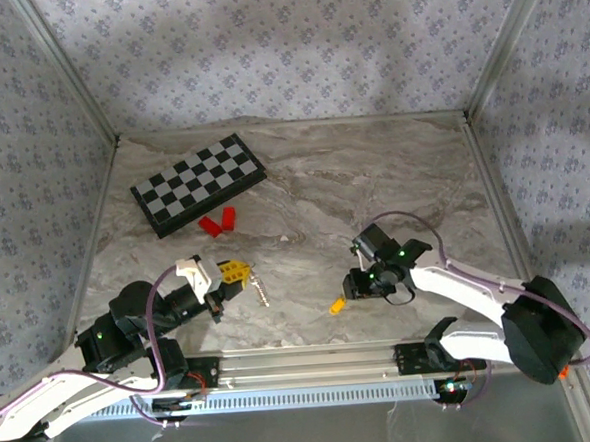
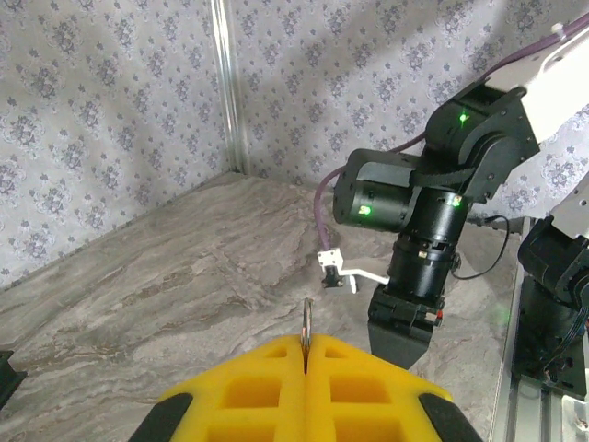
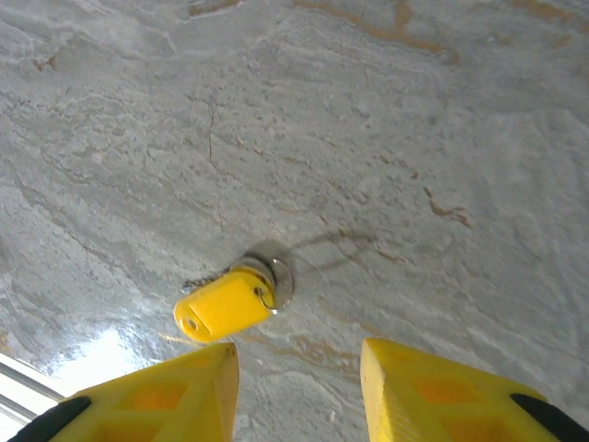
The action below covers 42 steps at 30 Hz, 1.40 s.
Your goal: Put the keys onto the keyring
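Left wrist view: my left pads (image 2: 345, 359) run off the bottom edge. Their closed seam hides the lower part of the keyring (image 2: 306, 322). A dark object (image 2: 5, 376) at the left edge is cut off; I cannot identify it.

Right wrist view: my right fingers (image 3: 433, 396) are cut off at the bottom edge. The key (image 3: 225, 304) covers part of a short chain (image 3: 201, 278).

Top view: the keyring's beads are too small to resolve.

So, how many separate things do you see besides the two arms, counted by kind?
Black-and-white chequered folding chessboard: 1
Small red blocks: 2
Small yellow plastic key tag: 1
Thin silvery metal chain: 1
Total: 5
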Tool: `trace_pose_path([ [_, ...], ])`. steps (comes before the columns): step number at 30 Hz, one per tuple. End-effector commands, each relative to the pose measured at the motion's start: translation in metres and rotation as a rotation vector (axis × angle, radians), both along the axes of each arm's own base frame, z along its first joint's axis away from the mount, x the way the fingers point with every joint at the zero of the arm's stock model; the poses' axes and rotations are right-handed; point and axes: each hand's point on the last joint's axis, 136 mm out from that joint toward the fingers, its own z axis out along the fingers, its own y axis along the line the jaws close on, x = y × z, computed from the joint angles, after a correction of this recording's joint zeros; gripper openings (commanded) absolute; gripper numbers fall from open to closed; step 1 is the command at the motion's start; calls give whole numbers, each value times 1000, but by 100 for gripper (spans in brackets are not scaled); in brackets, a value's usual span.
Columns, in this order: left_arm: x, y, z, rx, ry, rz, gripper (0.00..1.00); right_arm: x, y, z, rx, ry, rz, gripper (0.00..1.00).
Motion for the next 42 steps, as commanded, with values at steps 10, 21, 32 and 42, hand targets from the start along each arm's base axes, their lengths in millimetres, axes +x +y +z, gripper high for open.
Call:
trace_pose_path([
  [10, -5, -2, 15, -50, -34, -27, 0, 12, 16, -15, 52, 31, -5, 36],
  [21, -4, -4, 12, -38, -29, -28, 0, 7, 20, -28, 56, 72, 4, 29],
  [32, -4, -4, 13, -39, -31, -28, 0, -1, 16, -33, 53, 99, 2, 25],
  [42, -4, -4, 13, -41, -30, -27, 0, -5, 16, -33, 55, 111, 7, 23],
])
